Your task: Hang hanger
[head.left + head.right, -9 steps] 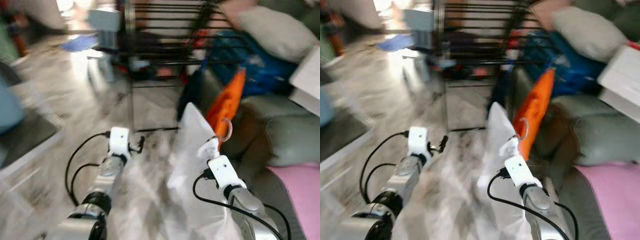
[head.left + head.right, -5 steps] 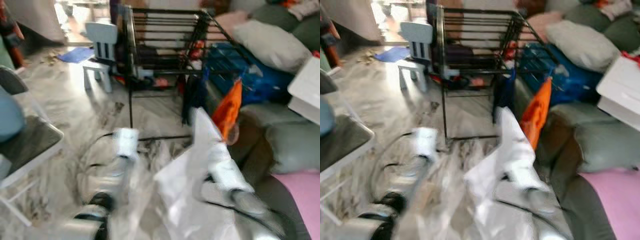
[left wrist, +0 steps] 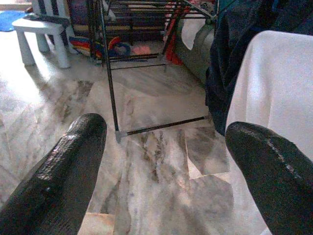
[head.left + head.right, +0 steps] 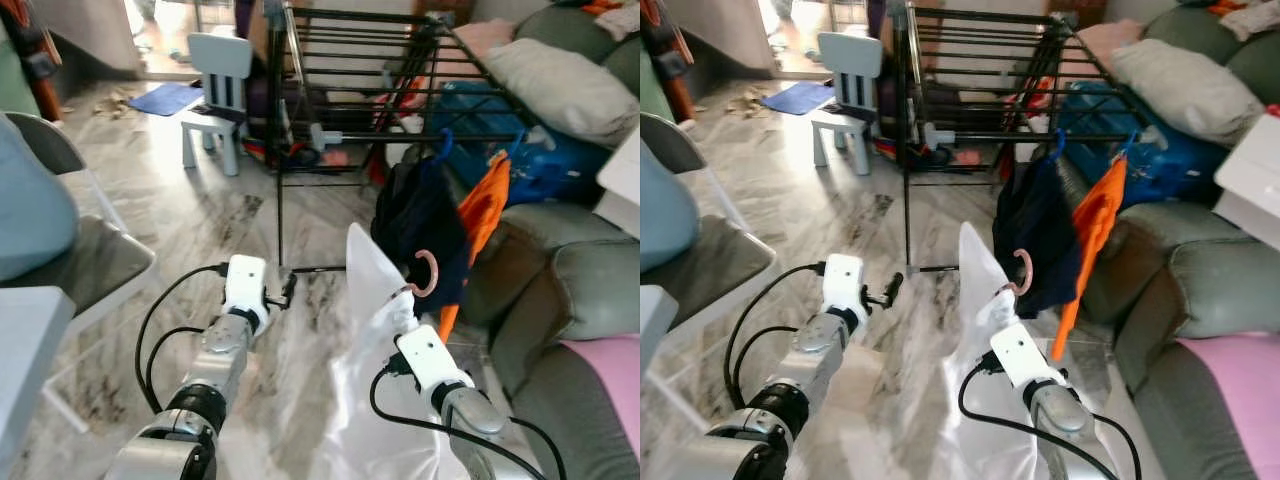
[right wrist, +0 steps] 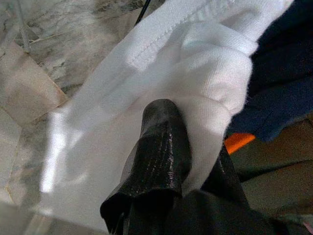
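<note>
A white garment point(image 4: 368, 330) point(image 4: 402, 308) hangs on a hanger whose pink hook point(image 4: 429, 272) sticks up above my right gripper. That gripper is shut on the hanger's neck through the cloth, and its black fingers point(image 5: 163, 142) pinch the white fabric from outside. The black drying rack point(image 4: 380, 70) stands ahead, beyond the hook. From its near rail hang a navy garment point(image 4: 418, 215) and an orange garment point(image 4: 486, 205). My left gripper point(image 4: 286, 290) hovers high over the marble floor to the left of the white garment. It is open, with fingertips point(image 3: 73, 147) wide apart and nothing between them.
A grey-green sofa point(image 4: 575, 290) with pillows point(image 4: 565, 85) and a blue bag point(image 4: 545, 165) runs along the right. A pale blue child's chair point(image 4: 220, 80) stands beside the rack. A folding chair point(image 4: 85, 265) sits at the left. Marble floor point(image 4: 200, 230) lies open between.
The camera has swung and steadied, so the rack and the navy garment now show sharply. The right gripper still holds the hanger. The left stays open.
</note>
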`<state>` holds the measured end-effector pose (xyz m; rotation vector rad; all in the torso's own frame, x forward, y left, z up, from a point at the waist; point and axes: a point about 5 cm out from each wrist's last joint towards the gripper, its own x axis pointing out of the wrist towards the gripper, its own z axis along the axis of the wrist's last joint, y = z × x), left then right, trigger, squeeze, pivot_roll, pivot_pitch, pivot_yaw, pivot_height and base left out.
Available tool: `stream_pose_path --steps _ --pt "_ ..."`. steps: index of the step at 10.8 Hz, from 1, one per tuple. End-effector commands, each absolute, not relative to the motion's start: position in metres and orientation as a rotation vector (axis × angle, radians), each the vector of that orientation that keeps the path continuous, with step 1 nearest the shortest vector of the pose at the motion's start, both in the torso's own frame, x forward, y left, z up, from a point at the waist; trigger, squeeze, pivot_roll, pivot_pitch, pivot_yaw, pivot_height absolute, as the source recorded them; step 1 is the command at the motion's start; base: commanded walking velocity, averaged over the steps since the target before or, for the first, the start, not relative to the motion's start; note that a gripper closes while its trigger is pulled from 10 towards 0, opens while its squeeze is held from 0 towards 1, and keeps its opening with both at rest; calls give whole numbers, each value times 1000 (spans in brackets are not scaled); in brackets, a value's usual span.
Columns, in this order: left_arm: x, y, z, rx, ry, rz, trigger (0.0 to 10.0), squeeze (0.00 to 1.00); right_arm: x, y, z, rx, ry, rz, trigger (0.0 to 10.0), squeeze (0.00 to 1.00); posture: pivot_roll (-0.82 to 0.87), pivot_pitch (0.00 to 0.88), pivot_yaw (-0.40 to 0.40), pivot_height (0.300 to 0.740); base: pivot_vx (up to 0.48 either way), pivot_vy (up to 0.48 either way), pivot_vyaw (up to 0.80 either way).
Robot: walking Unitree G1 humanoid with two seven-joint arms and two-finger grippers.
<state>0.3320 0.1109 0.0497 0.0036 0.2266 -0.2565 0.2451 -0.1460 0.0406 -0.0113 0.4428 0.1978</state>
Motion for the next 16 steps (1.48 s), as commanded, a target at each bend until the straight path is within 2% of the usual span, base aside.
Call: stream_pose_path --steps 1,6,16 --pt "331 100 52 -2 210 -297 10000 0 250 -154 51 -30 395 174 10000 0 9 0 -56 740 0 0 0" --pt "331 104 50 27 218 -275 10000 0 252 -153 54 -20 367 168 10000 0 4 0 -56 740 353 0 0" --pt "329 97 46 5 250 -271 10000 0 250 -157 53 -13 383 184 10000 0 -2 0 -56 740 461 0 0"
